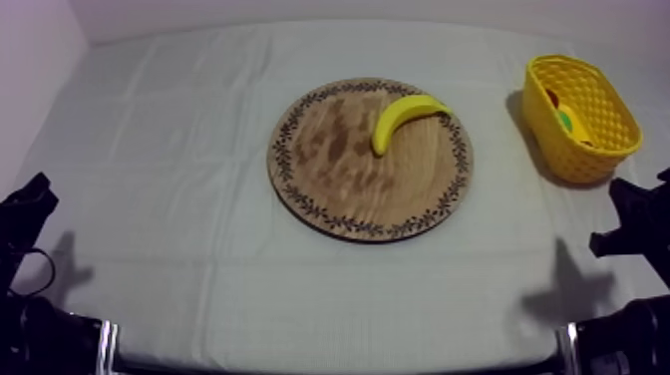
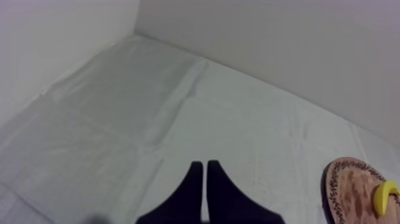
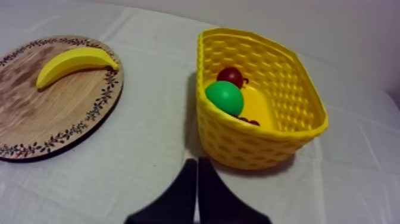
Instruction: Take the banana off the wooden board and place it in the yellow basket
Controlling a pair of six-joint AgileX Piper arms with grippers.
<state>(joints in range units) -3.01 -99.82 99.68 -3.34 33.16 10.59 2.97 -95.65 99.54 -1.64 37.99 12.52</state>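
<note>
A yellow banana point(image 1: 404, 118) lies on the far right part of the round wooden board point(image 1: 339, 170) in the middle of the table. The yellow basket point(image 1: 588, 165) stands at the far right. My left gripper point(image 2: 205, 171) is shut on nothing over bare cloth, with the board point(image 2: 351, 187) and the banana point(image 2: 386, 195) off to its side. My right gripper point(image 3: 197, 170) is also shut on nothing, just in front of the basket point(image 3: 238, 140), while the banana point(image 3: 76, 62) rests on the board point(image 3: 36, 113) beyond. Both arms sit low at the table's near corners point(image 1: 28, 204) point(image 1: 633, 214).
Inside the basket lie a round green fruit point(image 3: 225, 97) and a small red fruit point(image 3: 230, 76). Bare cloth stretches between the board and the basket. A pale wall runs along the table's far and left edges.
</note>
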